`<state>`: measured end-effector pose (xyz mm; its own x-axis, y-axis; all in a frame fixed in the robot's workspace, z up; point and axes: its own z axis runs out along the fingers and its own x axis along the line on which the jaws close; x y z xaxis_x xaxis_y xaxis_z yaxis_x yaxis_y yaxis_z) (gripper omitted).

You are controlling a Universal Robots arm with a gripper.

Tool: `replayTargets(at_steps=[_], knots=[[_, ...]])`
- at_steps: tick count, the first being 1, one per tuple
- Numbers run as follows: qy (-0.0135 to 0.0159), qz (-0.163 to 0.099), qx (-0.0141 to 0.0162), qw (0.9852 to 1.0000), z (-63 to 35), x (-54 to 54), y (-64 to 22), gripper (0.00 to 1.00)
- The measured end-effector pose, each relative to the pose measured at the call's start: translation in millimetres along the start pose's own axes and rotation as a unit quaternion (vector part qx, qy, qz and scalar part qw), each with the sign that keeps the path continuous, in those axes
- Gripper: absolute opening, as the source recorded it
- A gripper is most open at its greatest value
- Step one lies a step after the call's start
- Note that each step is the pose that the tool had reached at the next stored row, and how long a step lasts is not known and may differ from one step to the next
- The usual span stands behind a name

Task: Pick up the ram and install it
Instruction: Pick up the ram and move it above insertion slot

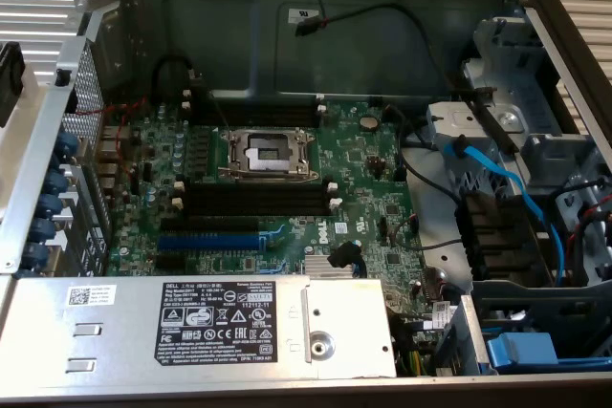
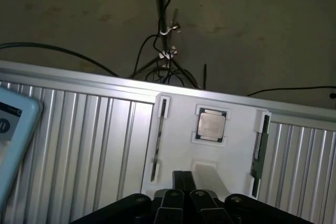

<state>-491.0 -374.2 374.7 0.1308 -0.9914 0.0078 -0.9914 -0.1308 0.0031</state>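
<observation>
The ram (image 2: 257, 153) is a thin dark green stick standing on edge in the side holder of a white fixture plate (image 2: 178, 145), which lies on a ribbed metal surface. A square silver processor chip (image 2: 211, 125) sits in the plate's middle recess. My gripper (image 2: 182, 183) hangs over the near edge of the plate, well higher than the chip and to one side of the ram. Its black fingers are shut together with nothing between them. In the exterior view, the open computer case shows the black memory slots (image 1: 256, 200) with white end clips, below the processor socket (image 1: 268, 153).
A blue expansion slot (image 1: 206, 241) lies near the memory slots. The labelled power supply (image 1: 215, 327) covers the case's front. Blue cables (image 1: 497, 179) and drive bays fill the exterior view's right. Black cables (image 2: 163, 61) hang behind the fixture, and a light blue object (image 2: 13, 140) stands beside it.
</observation>
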Motion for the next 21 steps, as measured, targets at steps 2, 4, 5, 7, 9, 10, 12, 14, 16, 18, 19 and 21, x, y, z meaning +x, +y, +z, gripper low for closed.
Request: replayTargets(at_steps=[2, 4, 5, 7, 9, 10, 12, 14, 16, 18, 19, 21], knots=[[0.0, 0.0, 0.0, 1.0, 3.6, 0.0, 0.0, 0.1], [0.0, 0.0, 0.0, 1.0, 7.2, 0.1, 0.0, 0.1], [0.0, 0.0, 0.0, 1.0, 9.2, 0.2, 0.0, 0.1], [-0.0001, 0.0, -0.0004, 1.0, 12.8, 0.8, 0.1, 0.1], [-0.0001, 0.0, -0.0006, 1.0, 16.4, 1.3, 0.2, 0.1], [-0.0001, 0.0, -0.0006, 1.0, 18.2, 1.6, 0.2, 0.1], [-0.0001, 0.0, -0.0005, 1.0, 21.8, 2.1, 0.3, 0.1], [-0.0001, 0.0, -0.0006, 1.0, 25.4, 2.7, 0.3, 0.1], [-0.0001, 0.0, -0.0006, 1.0, 29.2, 3.4, 0.4, 0.1], [-0.0001, 0.0, -0.0005, 1.0, 32.8, 4.2, 0.5, 0.1], [-0.0001, 0.0, -0.0005, 1.0, 34.8, 4.6, 0.5, 0.1], [-0.0001, 0.0, -0.0005, 1.0, 38.3, 5.5, 0.7, 0.1]])
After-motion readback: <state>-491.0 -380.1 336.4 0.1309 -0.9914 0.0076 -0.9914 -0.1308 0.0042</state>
